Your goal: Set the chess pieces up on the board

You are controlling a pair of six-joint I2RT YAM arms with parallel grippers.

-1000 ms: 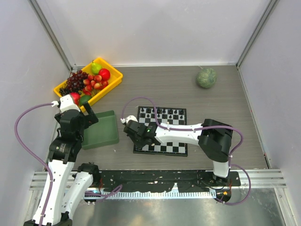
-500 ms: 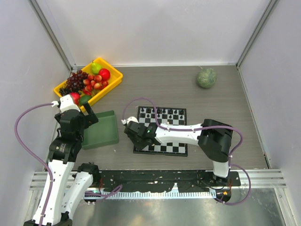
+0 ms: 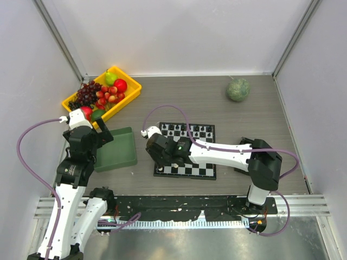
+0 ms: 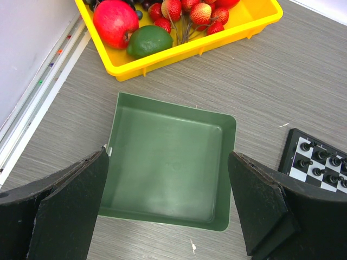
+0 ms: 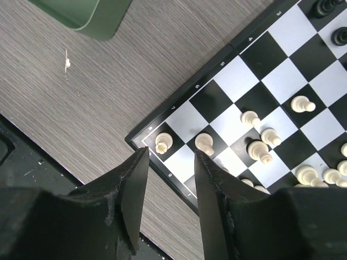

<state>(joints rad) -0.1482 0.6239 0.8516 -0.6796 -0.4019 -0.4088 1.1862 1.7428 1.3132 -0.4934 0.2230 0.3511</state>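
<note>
The board (image 3: 185,174) lies at the table's middle, with black chess pieces (image 3: 187,130) along its far rows. In the right wrist view, cream chess pieces (image 5: 259,150) stand on the board (image 5: 255,65) near its corner, one (image 5: 161,143) on the corner square and another (image 5: 204,144) beside it. My right gripper (image 5: 171,153) hovers over that corner, open, with nothing between its fingers; from above, its wrist (image 3: 157,147) covers the board's left edge. My left gripper (image 4: 168,157) is wide open and empty above the green tray (image 4: 173,124).
The green tray (image 3: 115,149) sits left of the board. A yellow bin (image 3: 132,86) of fruit stands at the back left, also seen in the left wrist view (image 4: 179,51). A green round object (image 3: 238,90) lies at the back right.
My right gripper's jaws have parted from shut to open over the board's near left corner, and the right arm's elbow has swung right. The left arm has not moved.
</note>
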